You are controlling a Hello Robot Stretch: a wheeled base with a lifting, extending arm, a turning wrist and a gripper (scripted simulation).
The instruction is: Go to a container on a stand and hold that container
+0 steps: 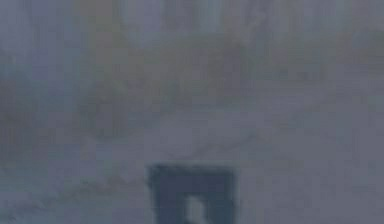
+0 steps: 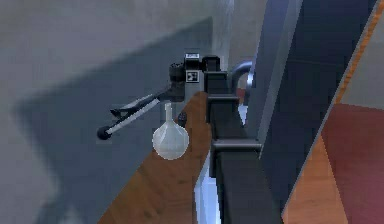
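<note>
Plainly the container is a small pale flask: a round belly with a thin neck rising from it. It sits just below the gripper's dark body, between the fingertips and the arm, with the wood of the stand behind and beneath it. I cannot tell whether it rests on that wood or hangs above it.

I judge it to be glass or thin glazed ware, so light, stiff, smooth and easy to crack. The belly is the poor place to take it, since a curved slick surface would likely slide out of two thin fingers. The neck looks better, low down where it widens into the belly, so that the swell stops it dropping through. A gentle grip should be enough, as the weight seems slight.

The gripper reaches out from the arm's end, its fingers slanting down and away past the flask's neck. How wide the fingers stand cannot be made out, and I cannot tell whether it has hold of anything, because the flask lies against the stand right at the hand. Contact between the fingers and the neck is likewise unclear.
</note>
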